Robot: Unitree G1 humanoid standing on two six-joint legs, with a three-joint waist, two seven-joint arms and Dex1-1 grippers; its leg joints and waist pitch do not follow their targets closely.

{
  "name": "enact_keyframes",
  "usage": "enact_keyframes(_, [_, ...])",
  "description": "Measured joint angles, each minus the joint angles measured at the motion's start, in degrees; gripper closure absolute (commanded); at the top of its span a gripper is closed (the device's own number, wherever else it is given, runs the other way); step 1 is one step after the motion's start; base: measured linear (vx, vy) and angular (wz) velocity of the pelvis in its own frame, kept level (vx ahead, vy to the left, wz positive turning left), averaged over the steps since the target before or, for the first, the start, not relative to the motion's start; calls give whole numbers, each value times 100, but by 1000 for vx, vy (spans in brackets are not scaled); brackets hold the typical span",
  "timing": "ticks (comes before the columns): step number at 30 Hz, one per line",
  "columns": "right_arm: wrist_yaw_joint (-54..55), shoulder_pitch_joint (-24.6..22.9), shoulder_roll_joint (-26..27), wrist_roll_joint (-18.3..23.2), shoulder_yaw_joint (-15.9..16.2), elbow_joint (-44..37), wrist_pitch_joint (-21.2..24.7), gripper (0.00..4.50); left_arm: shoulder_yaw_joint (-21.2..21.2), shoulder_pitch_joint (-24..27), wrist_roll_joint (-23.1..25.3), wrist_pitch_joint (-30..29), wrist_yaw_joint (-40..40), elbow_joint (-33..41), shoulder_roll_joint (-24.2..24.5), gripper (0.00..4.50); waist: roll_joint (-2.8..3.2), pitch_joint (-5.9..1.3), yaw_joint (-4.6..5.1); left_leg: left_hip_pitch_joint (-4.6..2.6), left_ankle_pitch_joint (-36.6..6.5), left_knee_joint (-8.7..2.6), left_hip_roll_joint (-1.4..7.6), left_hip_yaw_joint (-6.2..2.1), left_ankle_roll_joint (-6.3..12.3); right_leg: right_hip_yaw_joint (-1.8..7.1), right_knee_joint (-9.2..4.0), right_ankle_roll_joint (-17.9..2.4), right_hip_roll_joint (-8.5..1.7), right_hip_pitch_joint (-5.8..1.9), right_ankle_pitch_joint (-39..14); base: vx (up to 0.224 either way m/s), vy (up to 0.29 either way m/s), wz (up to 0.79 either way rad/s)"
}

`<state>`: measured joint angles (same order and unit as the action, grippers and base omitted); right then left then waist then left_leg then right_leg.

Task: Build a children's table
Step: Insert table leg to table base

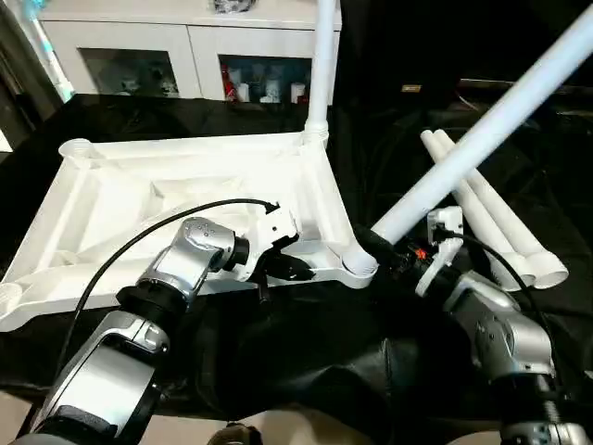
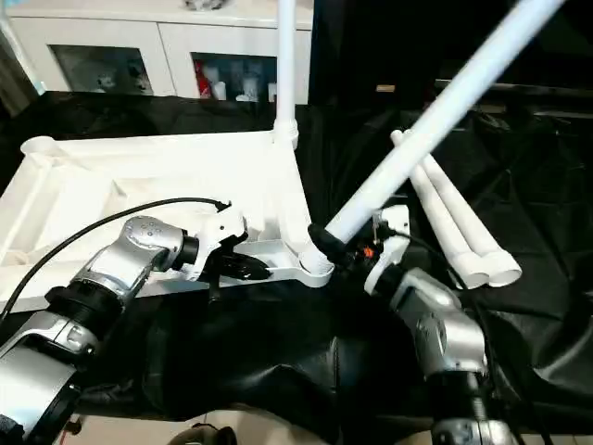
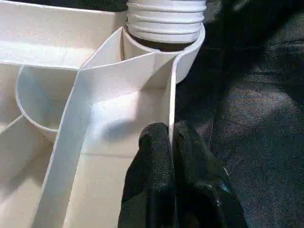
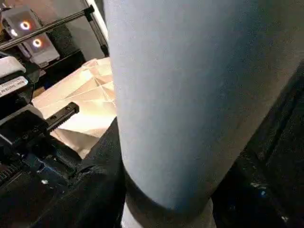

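Note:
The children's table top (image 1: 120, 199) lies upside down on black cloth, ribbed underside up. One white leg (image 1: 321, 65) stands upright in the far right corner socket. My left gripper (image 1: 285, 267) is shut on the thin near rim of the top (image 3: 169, 95), its black fingertips (image 3: 154, 142) pinching it close to the near right socket (image 1: 359, 266). My right gripper (image 1: 405, 250) is shut on a second leg (image 1: 482, 130) near its lower end. That leg tilts up to the right, and its threaded end (image 3: 166, 19) sits at the near right socket. Two more legs (image 1: 500, 222) lie on the cloth to the right.
White cabinets with glass doors (image 1: 185, 56) stand behind the work. Black cloth (image 1: 324, 362) covers the surface in front of and around the top. A black cable (image 1: 139, 243) loops over my left forearm.

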<state>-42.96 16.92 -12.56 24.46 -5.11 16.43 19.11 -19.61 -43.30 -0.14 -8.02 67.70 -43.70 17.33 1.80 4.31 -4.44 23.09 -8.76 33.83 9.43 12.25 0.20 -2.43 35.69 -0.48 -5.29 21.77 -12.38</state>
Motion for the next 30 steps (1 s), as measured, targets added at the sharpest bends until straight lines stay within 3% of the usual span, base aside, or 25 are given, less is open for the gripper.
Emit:
enact_keyframes(6, [42, -17, -165, -373, 334, -216, -233, 260, 0, 0, 5, 12, 25, -5, 4, 450, 7, -7, 13, -1, 1, -23, -4, 0, -1, -1, -23, 0, 0, -1, 1, 0, 0, 0])
enact_keyframes(14, [-75, 516, -360, -909, 865, -24, -286, 260, 1, 1, 103, 47, 26, 10, 108, 450, 3, -10, 125, -7, 1, -46, -10, 0, -1, 2, -71, 11, 0, 3, -5, 0, 0, 0])
enact_keyframes(20, [-329, 837, -515, -1311, 1234, 208, -361, 260, 1, 17, 120, 14, 4, 50, 150, 450, -33, -11, 139, -19, 1, -61, -9, -1, -1, 2, -84, 22, -1, 20, -11, 0, 0, 0])
enact_keyframes(30, [-803, 892, -570, -1298, 1245, 516, -807, 260, 29, 258, 148, -39, 53, 501, 253, 450, -76, 0, 165, -56, 0, -122, -22, 0, -2, 9, -184, 18, 0, 20, -9, 0, 0, 0])
